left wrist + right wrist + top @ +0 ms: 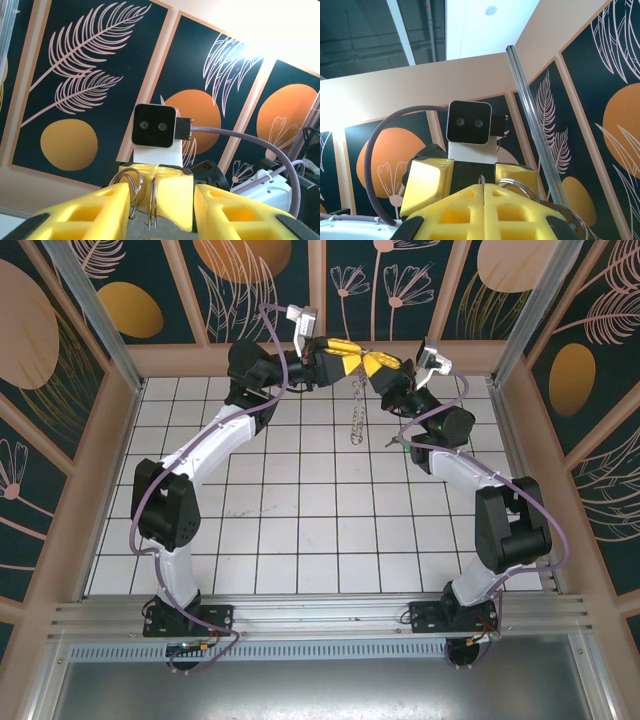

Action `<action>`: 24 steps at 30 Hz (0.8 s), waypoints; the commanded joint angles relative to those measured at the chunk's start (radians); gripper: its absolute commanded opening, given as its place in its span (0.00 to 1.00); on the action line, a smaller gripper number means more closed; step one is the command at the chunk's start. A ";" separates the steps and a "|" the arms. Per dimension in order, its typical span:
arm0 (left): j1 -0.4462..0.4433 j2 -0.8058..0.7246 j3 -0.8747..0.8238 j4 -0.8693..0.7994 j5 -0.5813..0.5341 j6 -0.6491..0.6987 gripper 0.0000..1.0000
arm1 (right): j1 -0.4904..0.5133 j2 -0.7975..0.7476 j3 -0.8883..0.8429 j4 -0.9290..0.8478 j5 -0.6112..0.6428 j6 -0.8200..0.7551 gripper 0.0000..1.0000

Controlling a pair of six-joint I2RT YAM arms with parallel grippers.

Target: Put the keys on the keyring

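Ring held up between two grippers

The keyring (356, 422) is held high above the white table (300, 530), clamped in the closed right gripper (484, 195), with a chain part hanging down. The left gripper (160, 197) is spread apart, and the ring is seen in the gap. A tiny green key (402, 444) is seen down beside the right arm (470, 475).

Each arm (215, 445) has white links, black joints and a purple cable (140, 510). Behind the yellow fingers (95, 210) sits a white-framed camera (154, 126).
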 commanded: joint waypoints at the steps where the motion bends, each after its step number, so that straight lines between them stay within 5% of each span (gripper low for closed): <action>1: -0.008 0.015 0.027 0.038 0.022 -0.006 0.35 | 0.010 -0.006 0.044 0.150 0.014 0.017 0.00; 11: -0.008 0.020 0.024 0.040 0.020 -0.004 0.21 | 0.008 -0.013 0.036 0.148 0.015 0.014 0.00; 24: -0.008 0.017 0.003 0.038 0.027 0.001 0.22 | 0.006 -0.011 0.033 0.146 0.023 0.011 0.00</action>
